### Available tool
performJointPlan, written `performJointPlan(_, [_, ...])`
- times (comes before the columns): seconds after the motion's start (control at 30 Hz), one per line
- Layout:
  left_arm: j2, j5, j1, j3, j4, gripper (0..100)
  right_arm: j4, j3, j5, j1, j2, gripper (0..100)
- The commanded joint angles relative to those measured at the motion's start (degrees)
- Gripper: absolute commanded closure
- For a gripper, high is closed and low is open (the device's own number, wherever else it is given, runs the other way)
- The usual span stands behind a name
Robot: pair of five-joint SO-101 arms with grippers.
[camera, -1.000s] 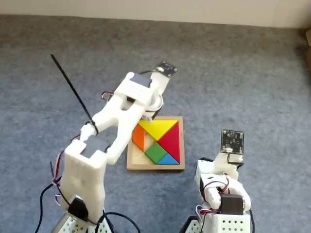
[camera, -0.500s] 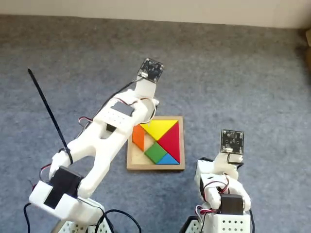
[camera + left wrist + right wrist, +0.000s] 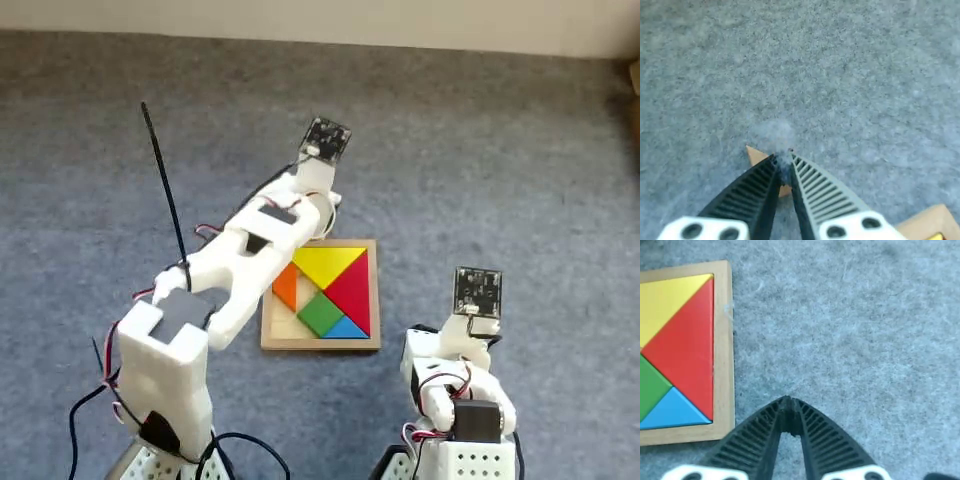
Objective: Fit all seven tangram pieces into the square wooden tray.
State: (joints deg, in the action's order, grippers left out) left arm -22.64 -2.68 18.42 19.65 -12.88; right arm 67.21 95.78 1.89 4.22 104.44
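Right claw [image 3: 788,402]: clenched on nothing, the two tips meet. It hangs over the grey counter [image 3: 500,150], close to its own base and just beside the near right corner of the tray [image 3: 722,340].
Tray: square and wooden, it lies flat on the counter between the two arms, with its rim [image 3: 320,345] free.
Pieces in tray: yellow triangle [image 3: 325,265] at the far side, red triangle [image 3: 352,290] along the right side, green square [image 3: 320,314] in the middle, blue triangle [image 3: 348,327] at the near right corner, orange piece [image 3: 284,285] at the left side. The near left part [image 3: 283,322] is bare wood.
Left claw [image 3: 783,159]: clenched, tips together, low over the counter just past the far left corner of the tray [image 3: 930,220].
Loose piece: tan triangle [image 3: 756,155] lies on the counter outside the tray, under the left claw's tips. One corner sticks out beside the black finger. I cannot tell if the tips touch it.
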Motion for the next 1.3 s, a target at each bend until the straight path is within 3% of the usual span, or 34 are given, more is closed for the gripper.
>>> performJointPlan(0.0, [-3.6,-2.5,-1.9,-10.4,-4.8,99,0.4,8.0,0.5,-0.7,0.7,99.3])
performJointPlan(0.13, [-9.5,-3.2,-2.6,-16.3,-7.6,99,0.4,8.0,0.5,-0.7,0.7,99.3])
performJointPlan(0.33, [-11.8,-3.0,-4.3,-23.7,-23.1,99,0.4,8.0,0.5,-0.7,0.7,99.3])
performJointPlan(0.57, [-9.7,-2.8,-8.4,-23.8,-33.4,99,0.4,8.0,0.5,-0.7,0.7,99.3])
performJointPlan(0.7, [-7.2,5.2,-8.7,-23.5,-39.0,99,0.4,8.0,0.5,-0.7,0.7,99.3])
performJointPlan(1.07, [-6.5,1.3,-8.0,-25.5,-38.9,99,0.4,8.0,0.5,-0.7,0.7,99.3])
performJointPlan(1.27, [-6.6,1.4,-4.1,-26.6,-38.9,99,0.4,8.0,0.5,-0.7,0.7,99.3])
